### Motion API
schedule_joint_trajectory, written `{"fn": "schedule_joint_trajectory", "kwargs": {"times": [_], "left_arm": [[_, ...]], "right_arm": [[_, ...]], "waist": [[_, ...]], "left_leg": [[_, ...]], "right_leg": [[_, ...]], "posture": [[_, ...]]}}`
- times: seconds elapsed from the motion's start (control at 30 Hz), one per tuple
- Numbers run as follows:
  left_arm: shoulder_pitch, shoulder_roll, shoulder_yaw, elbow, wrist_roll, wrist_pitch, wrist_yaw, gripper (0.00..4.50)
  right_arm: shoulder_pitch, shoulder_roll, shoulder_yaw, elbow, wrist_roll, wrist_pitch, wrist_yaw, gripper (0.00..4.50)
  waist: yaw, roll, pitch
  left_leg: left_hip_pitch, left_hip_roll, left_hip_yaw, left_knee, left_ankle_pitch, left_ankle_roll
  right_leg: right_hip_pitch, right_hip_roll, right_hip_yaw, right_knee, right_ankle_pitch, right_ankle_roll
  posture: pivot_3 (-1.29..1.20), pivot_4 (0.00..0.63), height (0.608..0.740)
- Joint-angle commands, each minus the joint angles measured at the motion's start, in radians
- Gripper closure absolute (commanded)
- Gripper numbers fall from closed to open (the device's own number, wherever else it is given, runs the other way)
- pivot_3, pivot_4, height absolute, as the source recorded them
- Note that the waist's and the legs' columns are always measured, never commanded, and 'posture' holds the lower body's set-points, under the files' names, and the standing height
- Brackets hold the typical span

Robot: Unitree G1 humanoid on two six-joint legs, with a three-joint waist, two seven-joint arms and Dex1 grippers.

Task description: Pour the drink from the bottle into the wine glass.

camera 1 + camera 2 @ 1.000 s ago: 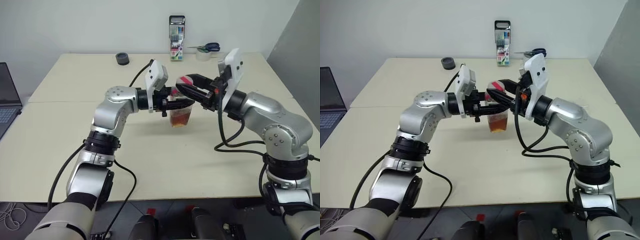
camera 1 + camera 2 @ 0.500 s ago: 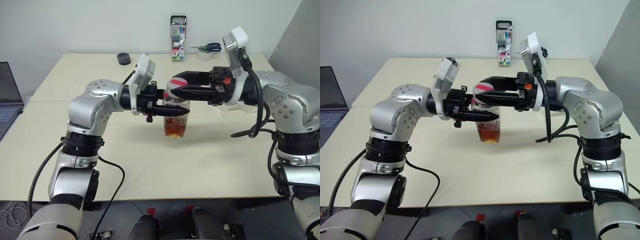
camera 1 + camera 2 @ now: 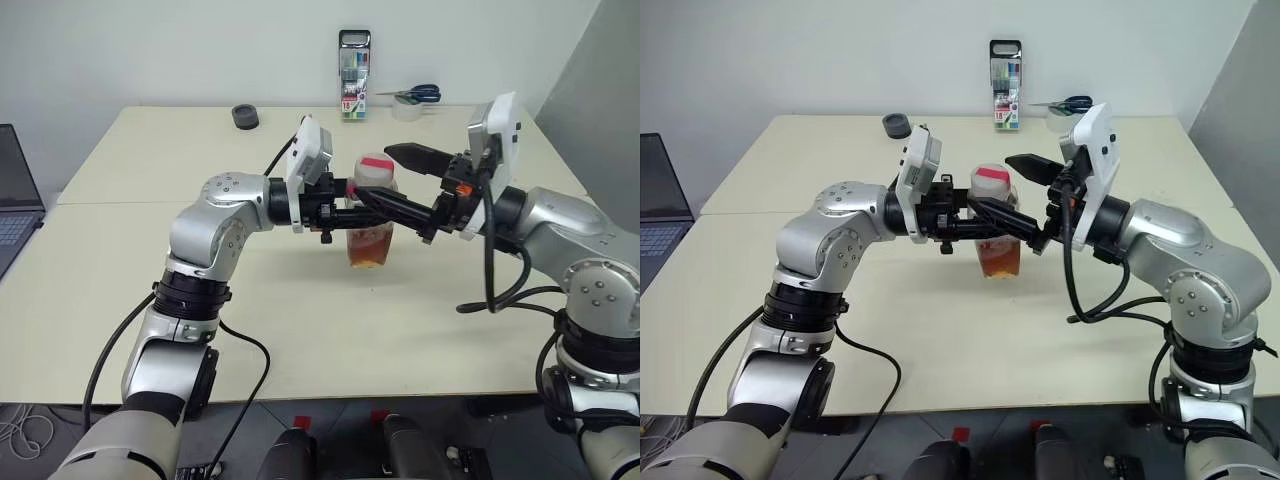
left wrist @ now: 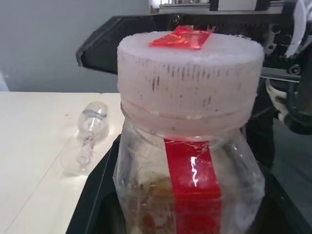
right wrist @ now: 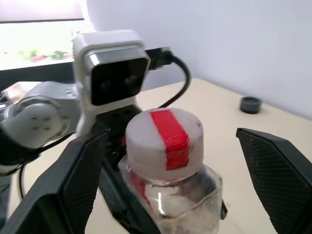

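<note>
Bottle [image 3: 372, 210] upright above bench [image 3: 300, 300], cap on, drink [image 3: 370, 245] in lower body. Left fingers [image 3: 362, 201] clamped on bottle body. Right fingers [image 3: 415, 157] spread wide, either side of cap, not gripping. Wine glass [image 4: 91, 127] lies on bench beyond bottle.
</note>
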Motion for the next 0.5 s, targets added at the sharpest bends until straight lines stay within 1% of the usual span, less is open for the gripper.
{"fn": "schedule_joint_trajectory", "kwargs": {"times": [0.03,0.17,0.5], "left_arm": [[-0.019,-0.016,0.031,-0.006,0.000,-0.036,0.035,2.68],[-0.015,-0.026,0.024,-0.005,0.004,-0.046,0.052,2.68],[-0.008,-0.012,0.012,0.000,0.026,-0.068,0.043,2.68]], "right_arm": [[-0.026,0.047,0.021,-0.051,-0.030,-0.025,-0.095,0.01],[-0.027,0.078,0.039,-0.053,-0.055,-0.045,-0.134,0.01],[-0.043,0.104,0.007,-0.045,0.021,-0.031,-0.143,0.01]], "waist": [[0.000,0.000,0.000],[0.000,0.000,0.000],[0.000,0.000,0.000]], "left_leg": [[0.000,0.000,0.000,0.000,0.000,0.000],[0.000,0.000,0.000,0.000,0.000,0.000],[0.000,0.000,0.000,0.000,0.000,0.000]], "right_leg": [[0.000,0.000,0.000,0.000,0.000,0.000],[0.000,0.000,0.000,0.000,0.000,0.000],[0.000,0.001,0.000,0.000,0.000,0.000]], "posture": [[0.00,0.150,0.740],[0.00,0.150,0.740],[0.00,0.150,0.740]]}}
